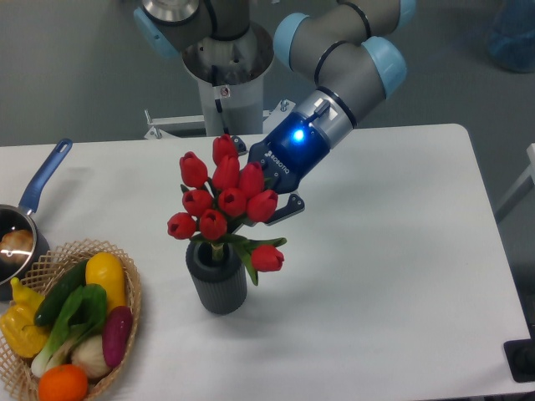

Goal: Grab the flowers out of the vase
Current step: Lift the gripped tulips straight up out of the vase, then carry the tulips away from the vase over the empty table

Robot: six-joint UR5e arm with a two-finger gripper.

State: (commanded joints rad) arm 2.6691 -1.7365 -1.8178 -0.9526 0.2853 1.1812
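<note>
Flowers (pixel 224 196) upright in vase (pixel 219 282) on tabletop (pixel 376 276) | gripper (pixel 269 196) behind blooms, we cannot tell if jaws are apart | risk: we crush buds or tip vase.

White rectangular surface (pixel 393 276) w/ rounded corners spreads below & right of the jaws; grey floor (pixel 75 75) behind, blue translucent object (pixel 512 33) far upper right. Even, soft light.
</note>
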